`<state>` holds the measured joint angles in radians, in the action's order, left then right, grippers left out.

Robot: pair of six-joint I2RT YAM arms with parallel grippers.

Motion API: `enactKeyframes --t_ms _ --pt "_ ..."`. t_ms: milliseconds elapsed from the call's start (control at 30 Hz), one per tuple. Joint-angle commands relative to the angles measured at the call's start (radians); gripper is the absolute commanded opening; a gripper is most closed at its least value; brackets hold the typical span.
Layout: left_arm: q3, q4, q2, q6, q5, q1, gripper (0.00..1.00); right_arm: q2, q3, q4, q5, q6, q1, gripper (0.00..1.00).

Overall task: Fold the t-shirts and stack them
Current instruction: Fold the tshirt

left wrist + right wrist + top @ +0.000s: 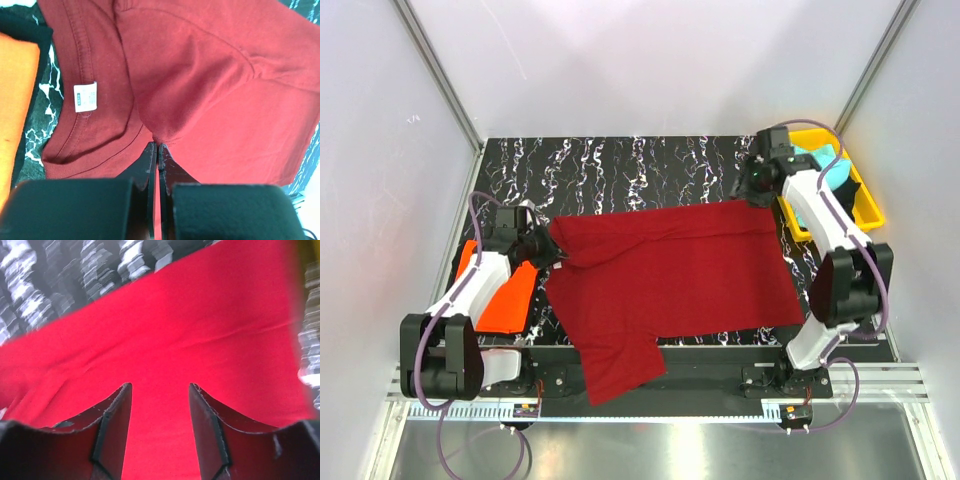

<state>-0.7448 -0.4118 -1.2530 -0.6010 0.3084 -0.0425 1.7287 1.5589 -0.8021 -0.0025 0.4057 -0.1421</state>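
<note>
Left tool (156, 146) clenched on dark red tee (670, 270), right tool (159, 386) released above it. Right arm (817, 203) half-hides the yellow tray (869, 206), maybe turquoise tee (838, 165) inside.

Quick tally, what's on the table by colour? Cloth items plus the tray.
dark red t-shirt: 1
orange t-shirt: 1
turquoise cloth, in the tray: 1
black cloth, only an edge shows beside the orange one, another in the tray: 2
yellow tray: 1
Total: 6

Matt, soft cloth dark red t-shirt (680, 270)
</note>
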Motion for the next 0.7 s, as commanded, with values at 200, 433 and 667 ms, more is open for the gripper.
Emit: enactKeyframes --t_ms 200,433,667 --pt "-0.246 0.073 -0.107 0.092 0.034 0.006 0.00 -0.146 -0.270 0.305 -0.231 0.219 -0.358 0.48" --pt "-0.442 0.139 -0.383 0.122 0.061 0.004 0.00 0.015 -0.257 0.460 -0.320 0.292 -0.444 0.44" --pt "-0.519 0.222 -0.526 0.122 0.058 0.006 0.00 0.225 -0.122 0.527 -0.384 0.401 -0.488 0.35"
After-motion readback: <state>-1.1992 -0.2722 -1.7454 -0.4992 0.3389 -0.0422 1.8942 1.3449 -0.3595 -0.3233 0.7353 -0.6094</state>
